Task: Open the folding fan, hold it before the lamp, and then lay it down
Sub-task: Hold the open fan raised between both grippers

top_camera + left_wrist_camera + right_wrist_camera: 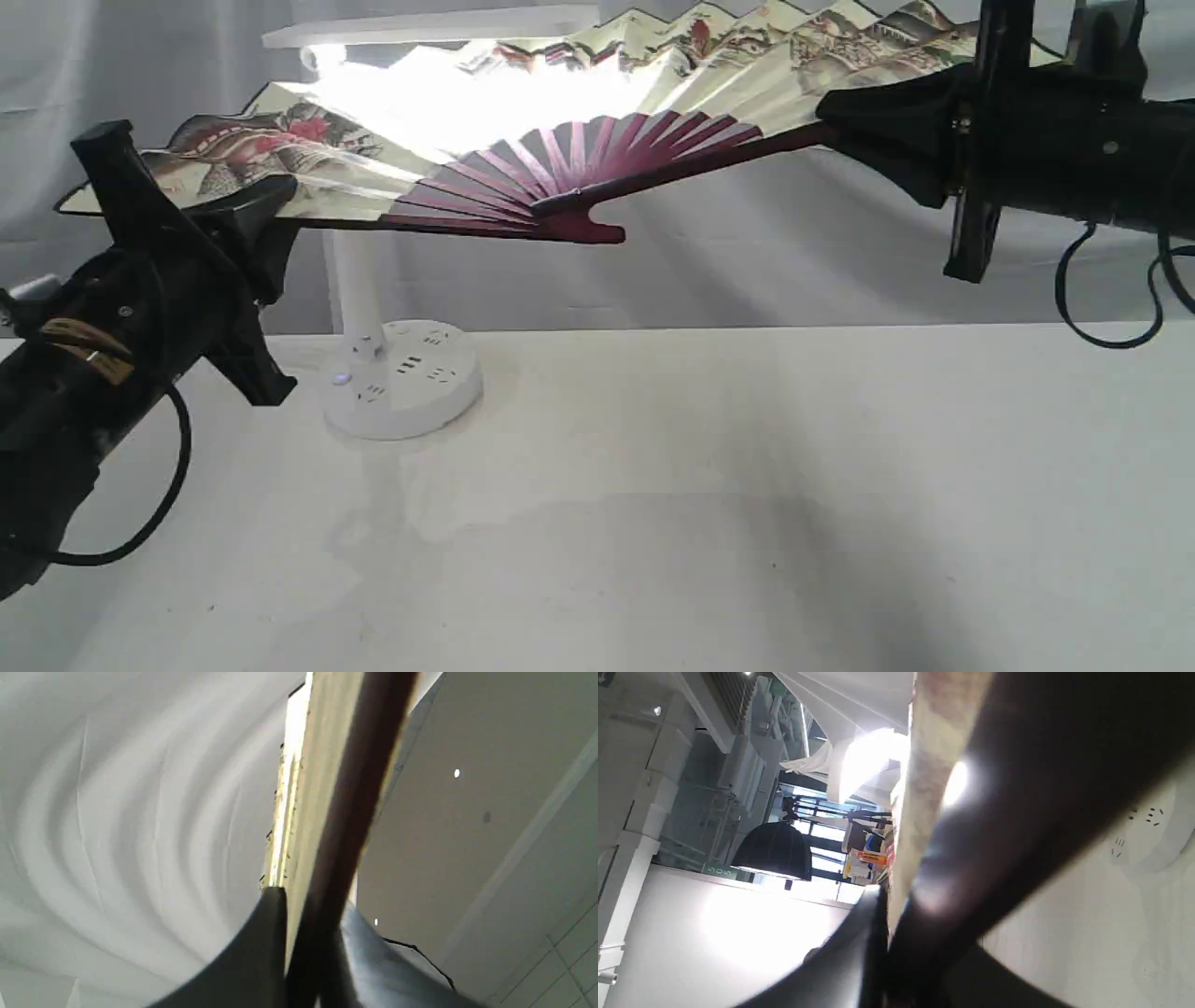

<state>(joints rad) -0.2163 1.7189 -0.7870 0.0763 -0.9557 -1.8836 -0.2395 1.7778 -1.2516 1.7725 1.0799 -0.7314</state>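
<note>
The folding fan (579, 159) is spread wide open in the air, its maroon ribs meeting at a pivot near the middle and its painted cream leaf glowing where the lamp shines through. The white lamp (401, 373) stands behind it at left, light bar above the leaf. My left gripper (266, 210) is shut on the fan's left outer rib. My right gripper (840, 117) is shut on the right outer rib. In the left wrist view the fan (336, 812) runs between the dark fingers (261, 952). In the right wrist view the fan (934, 788) shows the same way, beside the lamp base (1153, 835).
A white table (653, 513) lies below the fan, with a grey cloth backdrop (112, 65) behind it. Black cables hang from both arms. The lamp base carries sockets and a small lit button.
</note>
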